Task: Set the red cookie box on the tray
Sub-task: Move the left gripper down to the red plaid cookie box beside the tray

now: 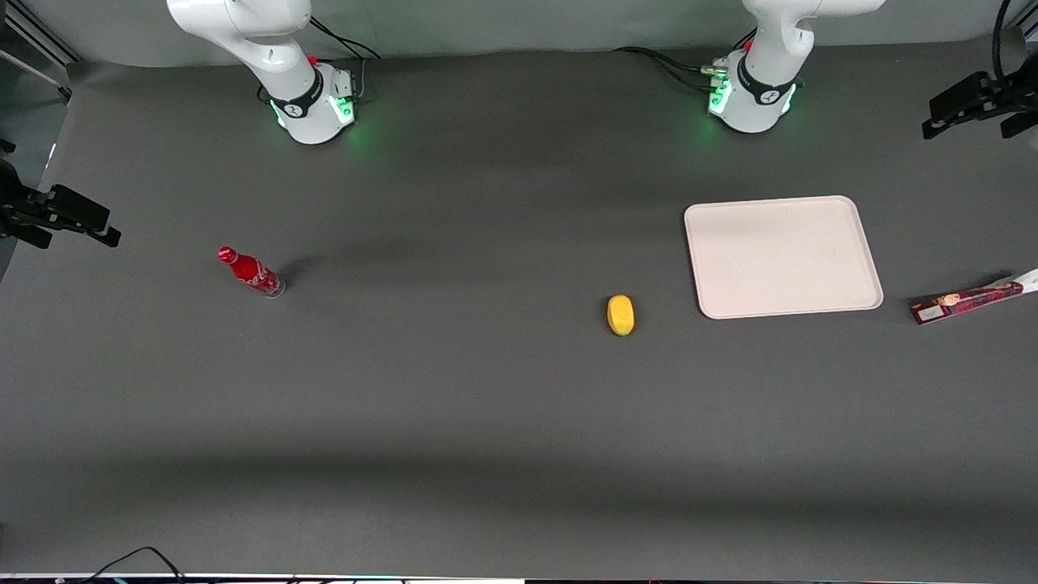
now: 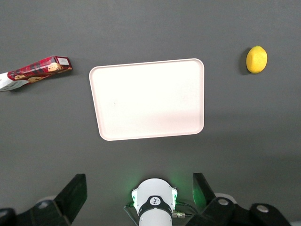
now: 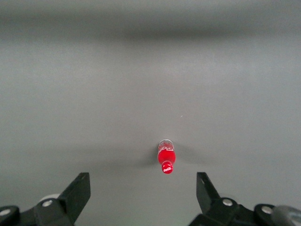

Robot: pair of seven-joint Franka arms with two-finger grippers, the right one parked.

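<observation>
The red cookie box (image 1: 969, 300) lies flat on the dark table at the working arm's end, a short gap from the tray (image 1: 782, 255), with its white label end pointing away from the tray. The left wrist view shows the same slim tartan box (image 2: 40, 69) beside the pale beige tray (image 2: 146, 99), which has nothing on it. My left gripper (image 2: 139, 188) hangs high above the table near its own arm base (image 2: 154, 205). It is open, its dark fingers (image 2: 75, 193) wide apart with nothing between them. It is in the front view.
A yellow lemon-shaped object (image 1: 620, 315) lies beside the tray's near corner, toward the parked arm. A small red bottle (image 1: 251, 272) stands at the parked arm's end. Black grippers stick in from both table ends.
</observation>
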